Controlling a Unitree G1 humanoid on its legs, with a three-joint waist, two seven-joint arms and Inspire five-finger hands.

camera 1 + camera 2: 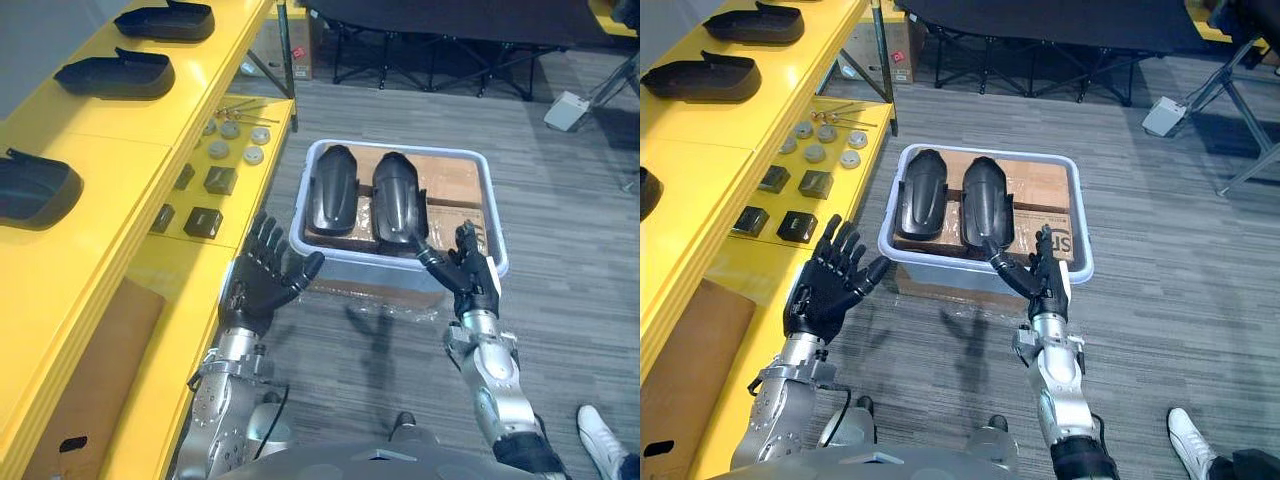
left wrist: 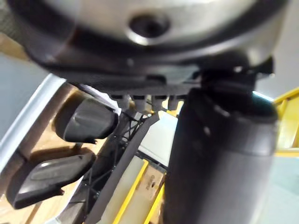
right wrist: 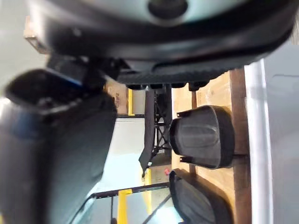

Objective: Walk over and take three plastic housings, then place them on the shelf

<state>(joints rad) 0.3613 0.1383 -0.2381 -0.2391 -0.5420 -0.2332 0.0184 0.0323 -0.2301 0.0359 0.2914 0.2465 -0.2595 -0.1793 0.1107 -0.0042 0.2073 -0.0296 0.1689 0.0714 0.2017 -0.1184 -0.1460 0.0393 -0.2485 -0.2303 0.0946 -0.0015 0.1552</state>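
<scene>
On the yellow shelf (image 1: 90, 135) three black housings (image 1: 115, 75) lie on the top level, small parts (image 1: 203, 221) on the lower.

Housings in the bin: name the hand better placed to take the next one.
Likely right. The right hand is open at the near rim of the bin, thumb beside the end of one housing; the left hand is open outside the left corner, farther off.

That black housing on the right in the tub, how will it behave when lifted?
Probably stiff: the right housing holds a moulded domed shape. Its glossy curved back may slip. Likely light, since the shelf housings show hollow shells.
</scene>
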